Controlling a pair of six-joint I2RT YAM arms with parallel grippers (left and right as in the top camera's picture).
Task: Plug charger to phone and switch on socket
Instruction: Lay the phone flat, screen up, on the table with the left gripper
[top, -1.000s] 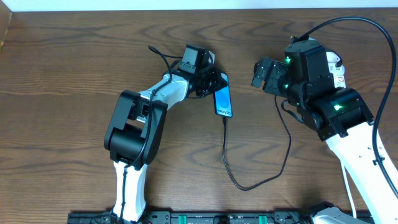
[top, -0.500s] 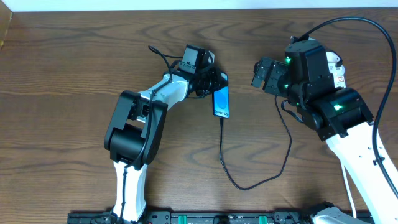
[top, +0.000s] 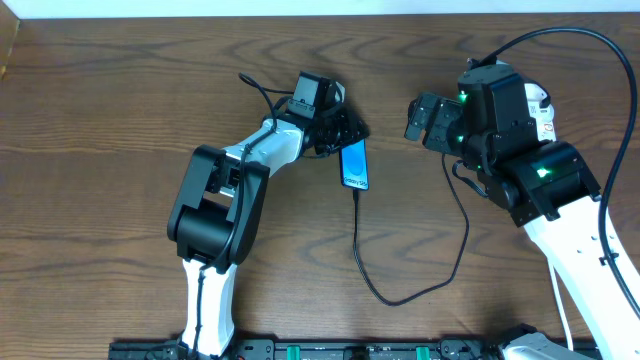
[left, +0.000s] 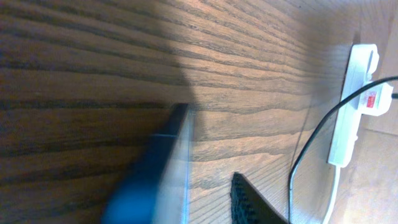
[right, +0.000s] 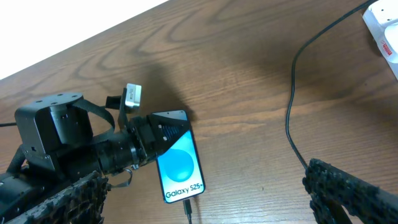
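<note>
The phone (top: 355, 166) lies flat on the table with its blue screen (right: 180, 165) up. The charger, a thin black cable (top: 360, 250), has its small plug (right: 186, 208) in the phone's near end. It loops across the wood toward the right arm. My left gripper (top: 342, 132) sits at the phone's far end. Its jaws are parted, with bare wood showing between one finger (left: 249, 199) and the phone's edge (left: 177, 155). My right gripper (right: 202, 177) hovers wide open to the right of the phone, holding nothing. The socket (left: 354, 106) is a white strip with a red switch (left: 371, 99).
In the overhead view the right arm (top: 520, 150) covers most of the socket (top: 540, 110). The cable's loop (top: 400, 298) lies on the wood between the two arm bases. The table's back edge runs behind both grippers.
The left gripper's jaws have parted from the phone. The phone's plugged end has shifted slightly left. The right arm has not moved.
</note>
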